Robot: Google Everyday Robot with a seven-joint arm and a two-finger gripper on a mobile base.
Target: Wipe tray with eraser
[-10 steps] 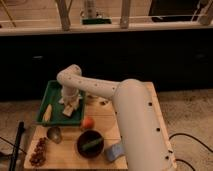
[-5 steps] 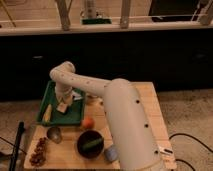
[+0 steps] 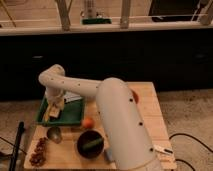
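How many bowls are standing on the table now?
1: a dark bowl at the table's front, below the green tray where the claw is. The arm may hide more.

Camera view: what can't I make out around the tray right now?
- Gripper: low over the tray; too blurred to separate from what is under it.
- Eraser: not distinguishable at the gripper.
- Tray's far rim: hidden behind the arm.
- Table middle: covered by the arm's big near link.
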